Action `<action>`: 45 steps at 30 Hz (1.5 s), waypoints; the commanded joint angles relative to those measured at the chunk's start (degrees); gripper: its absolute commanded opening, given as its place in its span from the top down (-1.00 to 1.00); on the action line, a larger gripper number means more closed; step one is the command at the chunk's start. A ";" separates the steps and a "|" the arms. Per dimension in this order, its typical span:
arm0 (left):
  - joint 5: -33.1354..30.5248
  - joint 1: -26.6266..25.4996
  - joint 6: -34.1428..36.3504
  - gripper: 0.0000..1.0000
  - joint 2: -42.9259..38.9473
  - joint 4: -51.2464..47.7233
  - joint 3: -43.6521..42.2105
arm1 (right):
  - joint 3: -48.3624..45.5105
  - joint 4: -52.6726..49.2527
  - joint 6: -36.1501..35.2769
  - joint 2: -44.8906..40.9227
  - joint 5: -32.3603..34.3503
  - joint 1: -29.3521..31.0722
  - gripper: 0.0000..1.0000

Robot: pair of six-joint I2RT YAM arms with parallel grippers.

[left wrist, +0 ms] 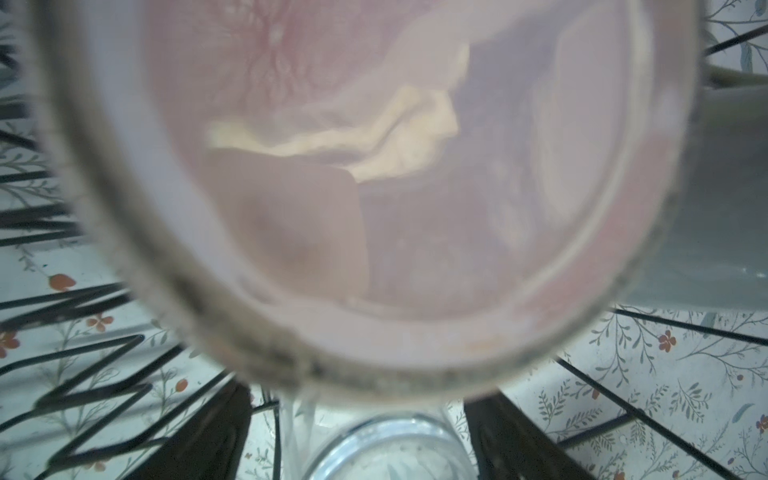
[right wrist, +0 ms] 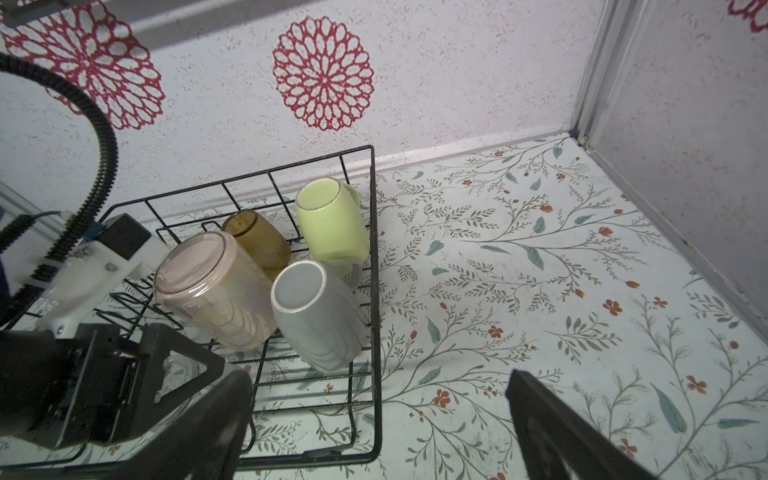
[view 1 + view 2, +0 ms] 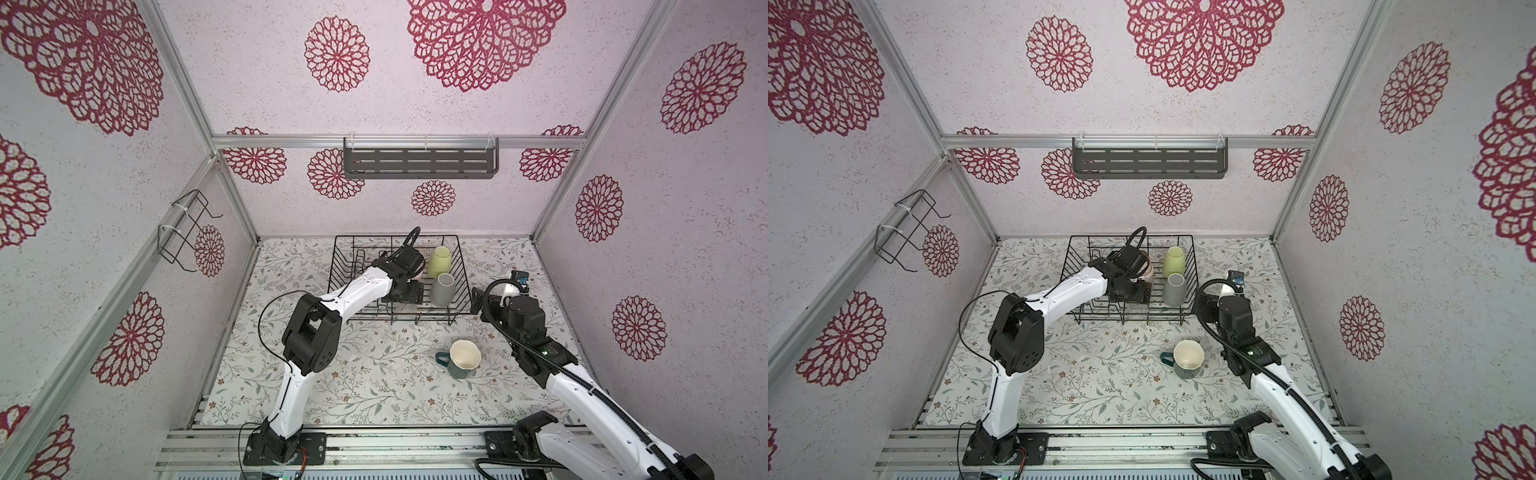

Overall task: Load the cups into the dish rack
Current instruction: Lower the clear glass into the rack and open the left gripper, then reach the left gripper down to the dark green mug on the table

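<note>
The black wire dish rack [image 3: 415, 319] [image 2: 376, 332] stands at the back of the table. Upside down in it are a lime-yellow mug [image 3: 439, 261] [image 2: 332, 224], a grey mug [image 3: 442, 289] [image 2: 316, 311], an amber glass [image 2: 257, 243] and a pearly pink mug [image 2: 212, 291] [image 1: 374, 187]. My left gripper [image 3: 405, 296] [image 1: 365, 453] reaches into the rack, open around a clear glass [image 1: 386, 451] [image 2: 183, 368] that rests on the wires. A dark teal mug [image 3: 459, 365] [image 3: 1185, 365], cream inside, stands upright on the table in front of the rack. My right gripper [image 3: 482, 305] [image 2: 374, 386] hangs open and empty by the rack's right front corner.
A grey slotted shelf [image 3: 419, 164] hangs on the back wall and a small black wire bracket [image 3: 187, 232] on the left wall. Patterned walls close in three sides. The floral table mat [image 3: 374, 386] stretches from the rack to the front rail.
</note>
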 commanded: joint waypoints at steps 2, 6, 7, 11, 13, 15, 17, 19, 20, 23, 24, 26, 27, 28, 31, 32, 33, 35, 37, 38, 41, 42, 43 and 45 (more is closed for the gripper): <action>-2.64 -0.95 0.31 -0.75 -7.39 -0.94 -0.53 | 3.97 -4.64 -0.20 -0.13 -2.70 -0.24 -0.97; -4.99 -2.26 1.68 -0.82 -13.42 -1.82 -1.80 | 3.62 -5.55 0.00 -0.89 -0.17 -0.37 -0.97; -5.67 -2.69 2.24 -0.83 -14.52 -1.74 -2.63 | 3.29 -5.21 0.06 -1.15 0.21 -0.36 -0.97; -5.54 -5.59 5.47 -0.83 -17.59 -2.88 -5.39 | 2.42 -4.09 0.66 -1.61 2.13 -0.43 -0.97; -4.87 -7.91 7.31 -0.81 -18.59 -3.97 -6.44 | 2.13 -3.50 1.43 -1.64 3.17 -0.46 -0.97; -2.97 -10.61 9.70 -0.82 -19.50 -3.90 -8.66 | 1.77 -2.39 1.55 -1.55 3.43 -0.50 -0.97; 1.38 -12.18 10.65 -0.82 -20.48 -2.94 -11.02 | 1.60 -1.60 1.68 -1.39 3.76 -0.56 -0.98; 4.83 -13.19 10.23 -0.82 -21.78 -0.71 -13.88 | 1.31 -1.03 2.34 -1.17 4.31 -0.73 -0.97; 7.19 -13.60 9.92 -0.82 -22.38 0.93 -15.33 | 1.17 -0.63 2.72 -1.17 4.51 -0.79 -0.98; 11.65 -14.57 8.32 -0.82 -23.27 5.68 -18.32 | 0.97 0.23 2.95 -0.92 4.75 -0.87 -0.97; 12.05 -14.92 7.62 -0.82 -23.07 6.99 -18.71 | 0.97 0.16 3.16 -0.91 5.57 -0.85 -0.97; 12.07 -15.45 6.21 -0.82 -21.79 7.79 -18.52 | 1.01 -0.93 5.02 -1.27 9.17 -1.05 -0.97; 11.70 -15.81 5.50 -0.82 -20.82 7.35 -17.76 | 0.70 -1.26 6.49 -1.88 11.15 -1.15 -0.97; 11.09 -16.22 5.13 -0.83 -20.00 7.09 -17.19 | 0.26 -0.99 7.26 -2.57 12.04 -1.37 -0.97; 7.10 -18.10 5.58 -0.88 -17.57 7.31 -15.69 | -1.58 1.41 7.94 -4.69 11.41 -2.45 -0.98; 5.67 -18.63 6.08 -0.88 -16.69 7.20 -14.84 | -1.84 1.64 8.03 -5.06 10.88 -2.69 -0.98; 4.56 -19.00 6.52 -0.88 -15.64 6.91 -13.82 | -1.86 1.27 8.70 -5.23 10.58 -2.96 -0.97; 3.39 -19.27 6.75 -0.86 -13.69 5.86 -11.80 | -1.76 0.39 9.86 -5.13 9.82 -3.42 -0.97; 2.42 -19.21 7.08 -0.85 -11.99 4.82 -10.03 | -1.76 0.09 10.16 -5.04 8.77 -3.82 -0.97; 2.08 -19.28 7.53 -0.83 -11.10 4.27 -9.12 | -1.83 -0.13 10.17 -5.04 8.48 -3.96 -0.97; 3.26 -19.29 8.09 -0.77 -7.38 1.52 -6.02 | -2.23 -0.69 11.07 -5.79 8.82 -4.50 -0.97; 4.29 -19.32 8.11 -0.76 -6.88 0.76 -5.37 | -2.49 -0.60 11.44 -6.14 8.67 -4.76 -0.97; 5.62 -19.29 8.09 -0.75 -6.63 0.86 -5.45 | -2.78 -0.43 11.56 -6.58 8.39 -4.97 -0.98; 7.62 -19.46 8.17 -0.72 -6.52 2.07 -6.55 | -3.07 -0.17 11.16 -7.01 7.92 -5.24 -0.97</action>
